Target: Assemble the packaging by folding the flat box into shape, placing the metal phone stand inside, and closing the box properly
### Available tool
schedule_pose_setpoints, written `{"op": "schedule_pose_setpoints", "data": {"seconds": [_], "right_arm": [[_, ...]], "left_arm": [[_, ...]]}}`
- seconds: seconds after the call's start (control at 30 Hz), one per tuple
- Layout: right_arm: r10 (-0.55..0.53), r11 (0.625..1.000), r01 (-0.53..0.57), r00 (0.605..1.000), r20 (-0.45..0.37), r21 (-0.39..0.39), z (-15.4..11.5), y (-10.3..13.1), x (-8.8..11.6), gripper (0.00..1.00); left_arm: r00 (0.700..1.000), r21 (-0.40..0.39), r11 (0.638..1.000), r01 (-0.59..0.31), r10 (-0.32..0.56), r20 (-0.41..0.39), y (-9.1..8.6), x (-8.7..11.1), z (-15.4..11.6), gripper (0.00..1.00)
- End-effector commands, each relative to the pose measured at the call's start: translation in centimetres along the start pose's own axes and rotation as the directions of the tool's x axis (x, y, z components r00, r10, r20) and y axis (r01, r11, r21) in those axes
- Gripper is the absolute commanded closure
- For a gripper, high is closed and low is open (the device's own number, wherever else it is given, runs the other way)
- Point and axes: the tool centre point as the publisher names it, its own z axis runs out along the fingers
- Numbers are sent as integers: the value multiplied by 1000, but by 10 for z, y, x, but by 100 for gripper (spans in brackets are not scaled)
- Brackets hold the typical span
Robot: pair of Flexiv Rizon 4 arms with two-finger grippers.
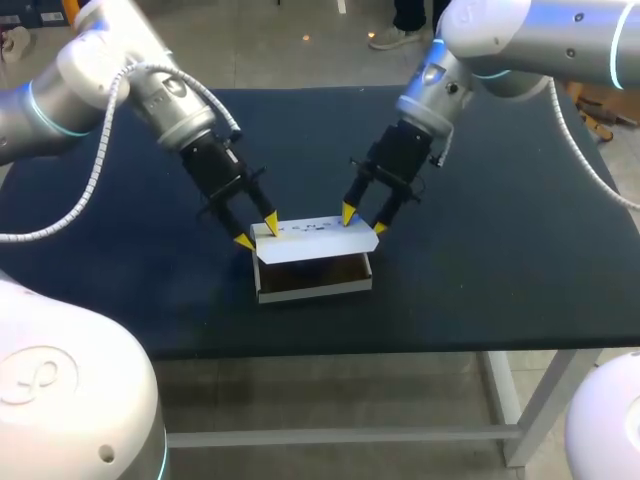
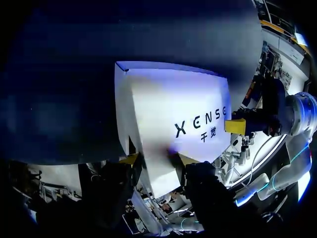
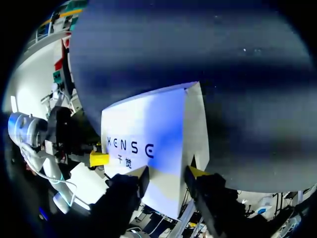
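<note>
One white cardboard box [image 1: 315, 290] sits near the middle of one dark table [image 1: 500, 250], closer to the front edge, between two arms. The left arm [image 1: 150, 80] comes in from the left corner and the right arm [image 1: 480, 50] from the right corner. Each carries one gripper, so four yellow tips show in all. The box's long axis runs side to side, roughly parallel to the table's front edge. Its opening faces upward, and the interior is brown and shaded, so its contents cannot be made out. One lid flap [image 1: 315, 243], printed face up, rises from the far long wall and leans over the opening. The left gripper [image 1: 257, 231] stands at the flap's left end. In the left wrist view, card fills the space between its fingers, which press it from both sides, so the flap is grasped. The right gripper [image 1: 363, 221] meets the flap's right end in the same way and is likewise clenched on the card. Each wrist view also shows one yellow tip of the opposite gripper at the flap's far end.
</note>
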Motion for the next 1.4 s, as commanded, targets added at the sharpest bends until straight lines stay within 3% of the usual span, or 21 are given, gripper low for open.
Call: {"op": "schedule_pose_setpoints", "data": {"seconds": [0.03,1.4], "right_arm": [[0,1000,0,1000,5,14,1,4,10,47],[22,999,-22,1000,8,46,-1,2,13,48]], "left_arm": [[1000,-21,1000,3,-3,7,-8,8,3,53],[1000,-107,994,15,-14,10,-10,8,1,53]]}}
